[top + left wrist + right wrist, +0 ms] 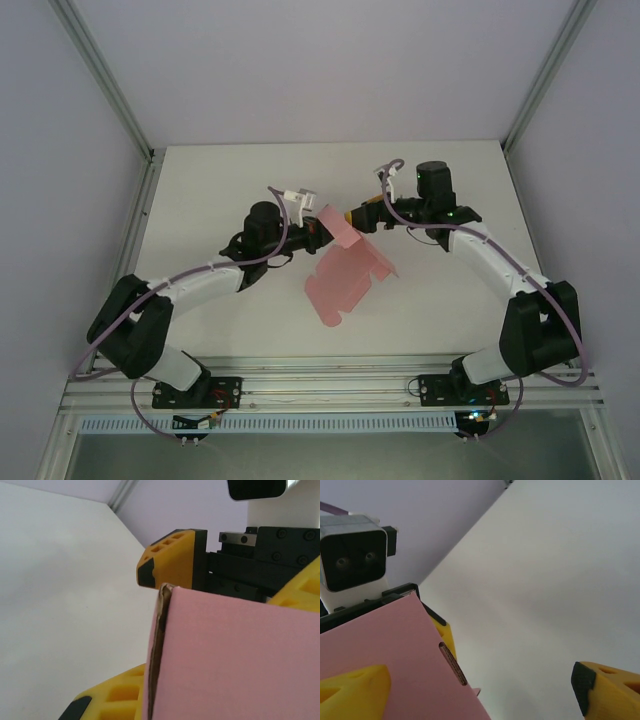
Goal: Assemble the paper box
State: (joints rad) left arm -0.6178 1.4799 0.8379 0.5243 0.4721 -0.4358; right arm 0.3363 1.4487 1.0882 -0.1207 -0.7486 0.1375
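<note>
The paper box (pixel 342 275) is a flat pink die-cut sheet, tilted, its lower corner near the table and its upper flap (pixel 338 226) raised between the two arms. My left gripper (pixel 319 231) is shut on that flap from the left. In the left wrist view the card (pixel 235 660) lies against my lower yellow finger (pixel 107 697) and hides the other. My right gripper (pixel 353 216) is open at the flap's right side. In the right wrist view the card (pixel 395 645), with a slot (pixel 453 663), lies beside one finger (pixel 355 685); the other finger (pixel 610 690) stands far off.
The white table (pixel 230 180) has grey walls behind and aluminium frame rails (pixel 135 240) along its left and right edges. The left arm's wrist camera (pixel 352 557) faces the right wrist closely. The right gripper's yellow fingers (pixel 172 555) sit just beyond the card.
</note>
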